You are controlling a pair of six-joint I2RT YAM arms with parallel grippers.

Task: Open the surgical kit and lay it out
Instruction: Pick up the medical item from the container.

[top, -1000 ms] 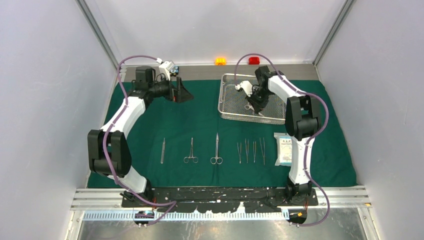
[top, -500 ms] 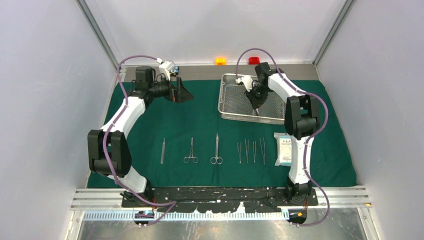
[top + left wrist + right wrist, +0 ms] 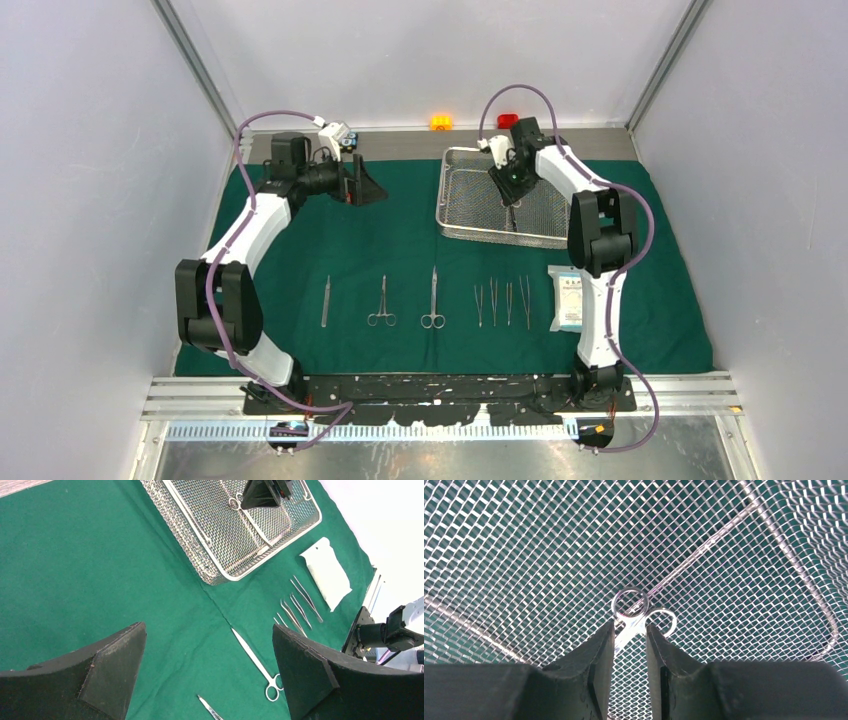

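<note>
- Since a second ago, the right gripper [image 3: 511, 188] has shifted from the near part of the wire-mesh tray [image 3: 442, 200] toward its far side. The left arm and the laid-out row are as they were.
- Two grippers: the left gripper [image 3: 362, 186] hovers over the far left of the green cloth [image 3: 400, 240], fingers spread wide and empty.
- The right fingers [image 3: 599, 655] stand close on either side of the shanks of the tray scissors [image 3: 629, 630]; whether they pinch them cannot be told.
- One tray, on the far right part of the cloth, holds that single pair.
- The row on the near cloth has one slim straight instrument [image 3: 326, 301], one ring-handled forceps [image 3: 381, 303], one laid-out scissors [image 3: 433, 298], four tweezers [image 3: 501, 303] and one white-blue packet [image 3: 570, 298].
- Beyond the cloth are one orange block [image 3: 440, 122] and one red block [image 3: 508, 120].
</note>
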